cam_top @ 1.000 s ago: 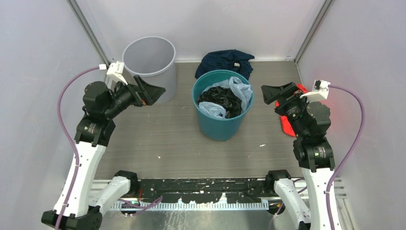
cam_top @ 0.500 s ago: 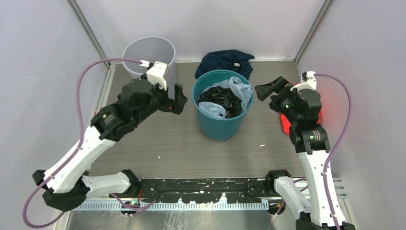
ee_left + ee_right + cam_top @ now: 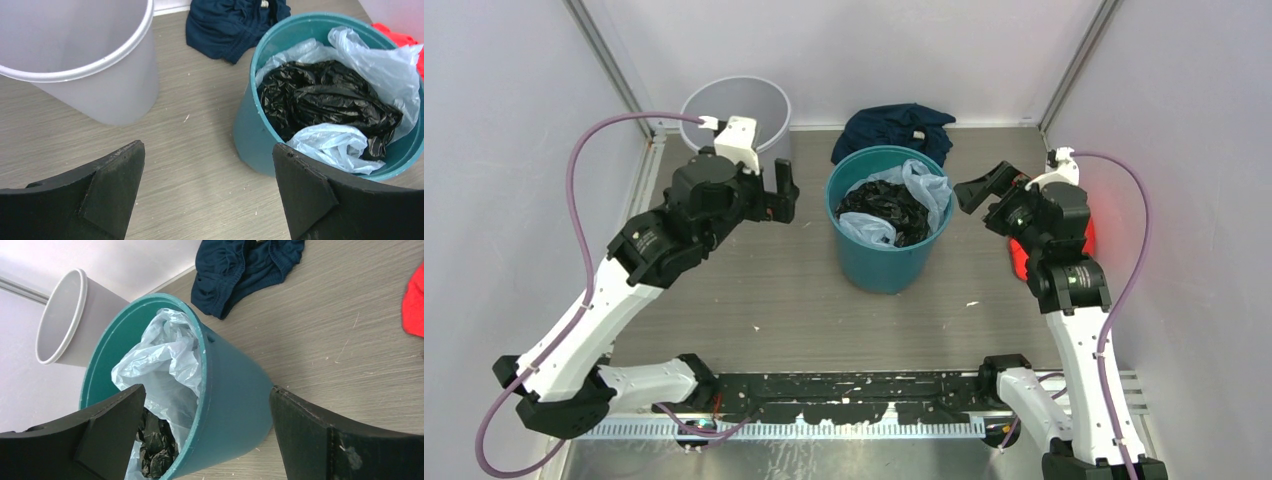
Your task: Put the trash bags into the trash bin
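Note:
The crumpled black trash bag [image 3: 887, 206] lies inside the teal-green bin [image 3: 884, 268] at mid table, with a pale blue plastic bag [image 3: 927, 186] around it. It also shows in the left wrist view [image 3: 320, 100] and the right wrist view [image 3: 152, 445]. The light grey trash bin [image 3: 742, 106] stands empty at the back left, also in the left wrist view [image 3: 75, 55] and the right wrist view [image 3: 62, 315]. My left gripper [image 3: 781, 190] is open and empty between the two bins. My right gripper [image 3: 977, 187] is open and empty just right of the teal bin.
A dark navy cloth [image 3: 896, 128] lies behind the teal bin. A red cloth bundle [image 3: 1024, 255] lies at the right, under my right arm. White walls close in the table on three sides.
My left arm swung from the far left out toward the teal bin, then drew slightly back. My right gripper shifted a little left toward the teal bin. Both stay open.

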